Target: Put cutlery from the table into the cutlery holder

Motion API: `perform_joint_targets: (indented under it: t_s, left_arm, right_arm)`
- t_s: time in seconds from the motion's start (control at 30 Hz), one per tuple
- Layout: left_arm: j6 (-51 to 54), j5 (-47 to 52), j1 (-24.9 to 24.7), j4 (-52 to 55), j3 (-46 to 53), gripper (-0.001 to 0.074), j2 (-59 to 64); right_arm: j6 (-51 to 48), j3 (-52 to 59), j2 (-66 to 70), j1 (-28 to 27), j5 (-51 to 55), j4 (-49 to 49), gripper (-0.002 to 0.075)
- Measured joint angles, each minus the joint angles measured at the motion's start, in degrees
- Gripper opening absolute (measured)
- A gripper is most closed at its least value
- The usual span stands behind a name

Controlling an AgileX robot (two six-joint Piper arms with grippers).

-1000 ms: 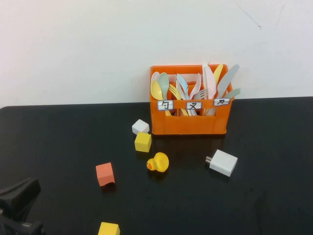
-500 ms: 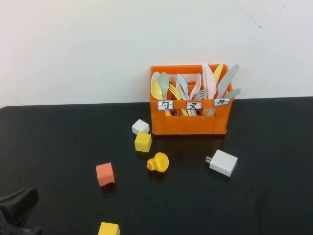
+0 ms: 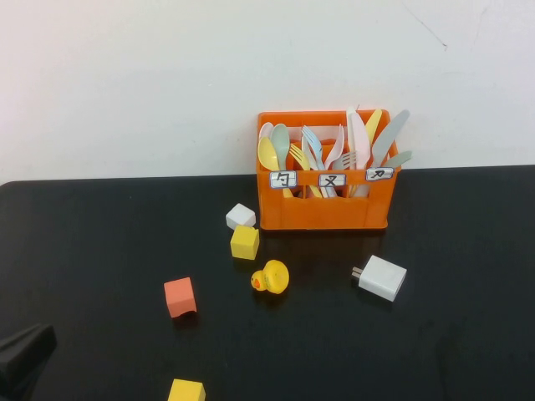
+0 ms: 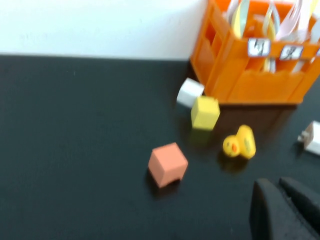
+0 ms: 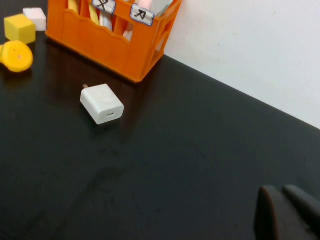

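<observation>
The orange cutlery holder (image 3: 326, 213) stands at the back of the black table (image 3: 100, 234), and also shows in the left wrist view (image 4: 250, 85) and the right wrist view (image 5: 100, 42). The pale pink knife (image 3: 358, 134) and the pale grey-blue knife (image 3: 389, 136) stand upright in its right compartment, among spoons and forks. No cutlery lies on the table. My left gripper (image 3: 21, 355) is high above the table at the front left corner, shut and empty (image 4: 275, 182). My right gripper (image 5: 279, 190) is out of the high view, shut and empty above bare table right of the holder.
A white cube (image 3: 240, 216), a yellow cube (image 3: 244, 242), a yellow duck (image 3: 270, 277) and an orange-red cube (image 3: 179, 297) lie left of and in front of the holder. A white charger plug (image 3: 381, 277) lies front right. Another yellow cube (image 3: 185, 391) sits at the front edge.
My left gripper has drawn back toward the front left corner and shows less in the high view. Nothing else has moved.
</observation>
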Motion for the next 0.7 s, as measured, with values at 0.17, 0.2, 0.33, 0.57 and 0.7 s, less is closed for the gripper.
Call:
perform_joint_targets:
  t_s: [0.17,0.2,0.33,0.57,0.7]
  left_arm:
    - [0.0,-0.35,0.25,-0.69,2.64,-0.0001,-9.23]
    - [0.76,-0.41,0.71,-1.89,3.37,-0.0001,-11.34]
    - [9.14,-0.41,5.92,-9.78,6.82,-0.0001,-18.3]
    - [20.9,-0.41,18.5,-20.32,14.43,-0.0001,-25.41]
    - [21.05,-0.5,21.38,-20.55,18.77,-0.0001,-26.07]
  right_arm:
    - [0.0,0.0,0.0,0.0,0.0,0.0,0.0]
    - [0.0,0.0,0.0,0.0,0.0,0.0,0.0]
    - [0.03,0.0,0.0,0.0,0.0,0.0,0.0]
    - [0.03,0.0,0.0,0.0,0.0,0.0,-0.0001]
    - [0.03,0.0,0.0,0.0,0.0,0.0,-0.0001]
